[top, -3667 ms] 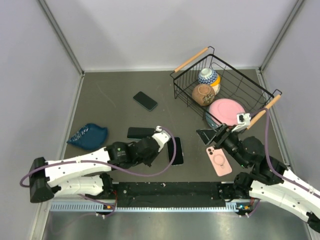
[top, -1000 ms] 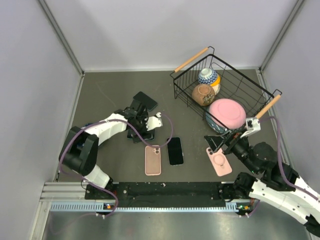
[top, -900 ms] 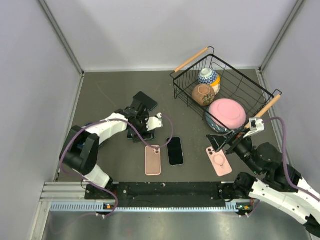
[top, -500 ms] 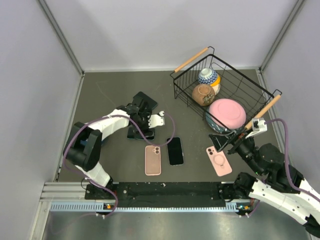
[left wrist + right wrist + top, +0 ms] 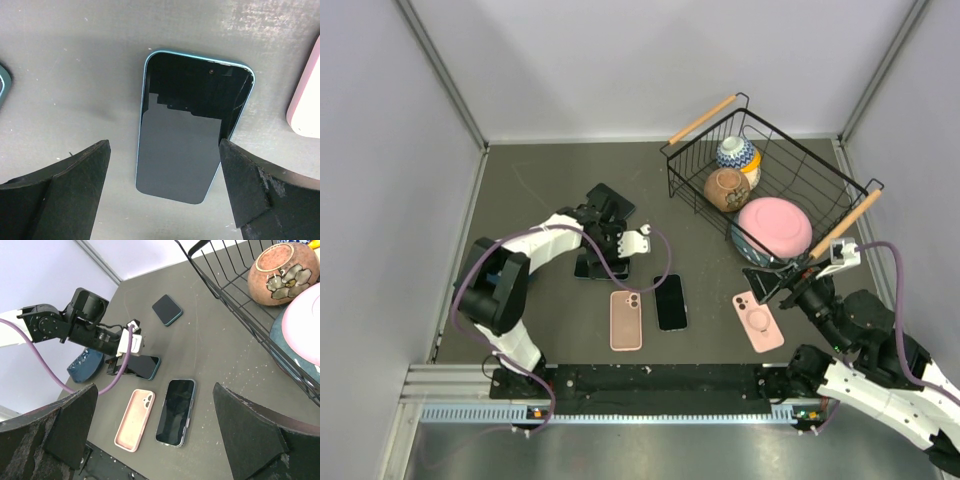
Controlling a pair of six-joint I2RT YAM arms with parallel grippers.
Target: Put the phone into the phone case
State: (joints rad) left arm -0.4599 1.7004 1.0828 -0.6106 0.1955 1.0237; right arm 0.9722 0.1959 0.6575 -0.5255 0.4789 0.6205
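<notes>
- Dark grey table [image 5: 540, 180] between pale walls [image 5: 620, 60]; bare stretch at far left, wire basket [image 5: 820, 190] far right.
- Left gripper [image 5: 162, 145], jaws wide open, straddles the teal-edged phone [image 5: 185, 160]; pink phone case [image 5: 626, 320] lies near, towards the bases.
- Right gripper [image 5: 767, 282] open, empty, near the wire basket.

Teal-edged phone [image 5: 185, 130], dark screen up, flat, right beneath the wide-open left pincer [image 5: 164, 150]. Pink phone case [image 5: 626, 320], also flat, near that pincer's side.

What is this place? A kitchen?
Probably not, more a robot practice booth: left arm and right arm bolted by a dark table, plain walls around, a phone and pink case laid out.
</notes>
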